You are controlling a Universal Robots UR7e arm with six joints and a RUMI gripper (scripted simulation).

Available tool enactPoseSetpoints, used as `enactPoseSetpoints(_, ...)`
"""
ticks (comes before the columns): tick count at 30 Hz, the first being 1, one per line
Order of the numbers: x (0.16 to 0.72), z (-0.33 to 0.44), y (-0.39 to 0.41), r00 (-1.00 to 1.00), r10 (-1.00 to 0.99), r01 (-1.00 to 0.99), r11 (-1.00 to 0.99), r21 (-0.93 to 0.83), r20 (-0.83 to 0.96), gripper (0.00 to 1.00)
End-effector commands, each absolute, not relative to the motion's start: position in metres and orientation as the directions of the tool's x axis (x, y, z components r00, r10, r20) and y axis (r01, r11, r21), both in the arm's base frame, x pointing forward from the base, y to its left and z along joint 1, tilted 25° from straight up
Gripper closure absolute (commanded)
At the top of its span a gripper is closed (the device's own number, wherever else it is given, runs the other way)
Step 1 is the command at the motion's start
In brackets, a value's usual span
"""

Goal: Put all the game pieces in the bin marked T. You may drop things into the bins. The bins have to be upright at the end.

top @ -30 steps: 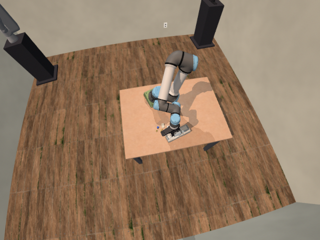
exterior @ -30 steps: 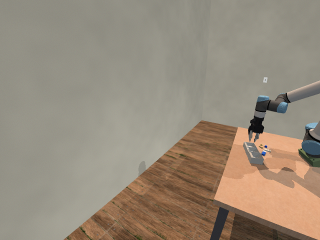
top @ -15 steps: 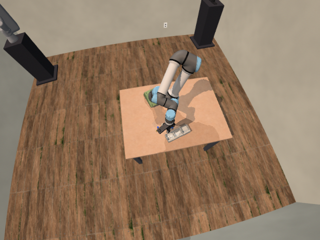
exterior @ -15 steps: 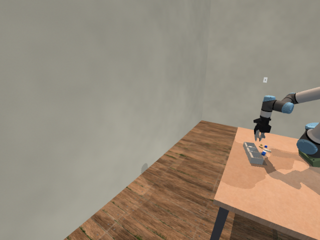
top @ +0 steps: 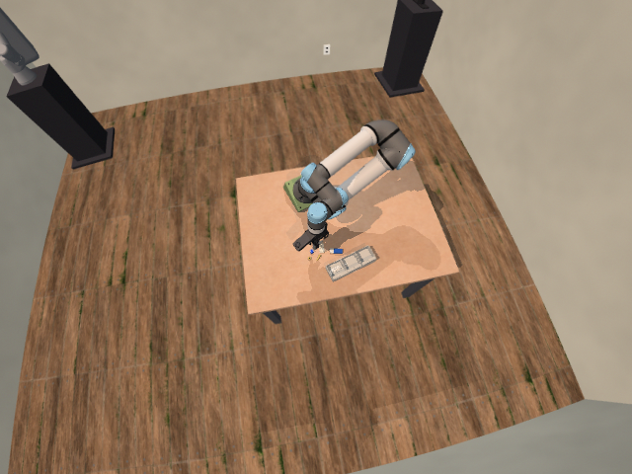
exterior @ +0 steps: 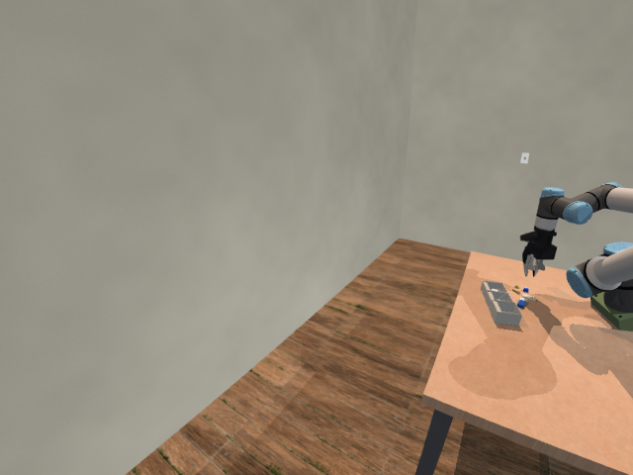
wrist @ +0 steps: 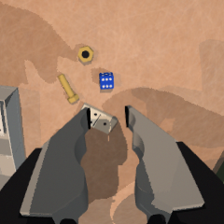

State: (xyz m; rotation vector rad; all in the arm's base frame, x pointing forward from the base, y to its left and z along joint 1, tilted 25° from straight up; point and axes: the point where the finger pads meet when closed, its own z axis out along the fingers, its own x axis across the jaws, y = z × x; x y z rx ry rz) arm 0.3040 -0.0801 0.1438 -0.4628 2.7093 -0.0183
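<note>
My gripper (wrist: 107, 108) hangs above the table with its fingers a little apart and nothing between them; it also shows in the top and exterior views (top: 312, 243) (exterior: 533, 268). A white domino (wrist: 100, 122) lies flat on the table right below the fingertips. A blue die (wrist: 105, 80) lies just beyond it. The grey row of three bins (top: 352, 264) (exterior: 500, 303) (wrist: 9, 126) stands upright to one side of the gripper, and only its edge shows at the left of the wrist view. I cannot read the bin marks.
A yellow bolt (wrist: 68, 89) and a yellow nut (wrist: 85, 54) lie near the die. A small blue and white piece (top: 335, 250) lies between the gripper and the bins. The arm's green base (top: 295, 196) stands at the back of the table.
</note>
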Motion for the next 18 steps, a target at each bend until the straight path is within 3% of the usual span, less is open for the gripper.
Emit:
enactPoseSetpoints(1, 0.2926, 0.1421, -0.0868, -0.850, -0.330, -0.333, 0.941, -0.068, -0.411, 0.82)
enactPoseSetpoints(18, 0.2982, 0.1450, -0.0829, -0.850, -0.330, -0.333, 0.941, -0.068, -0.411, 0.82)
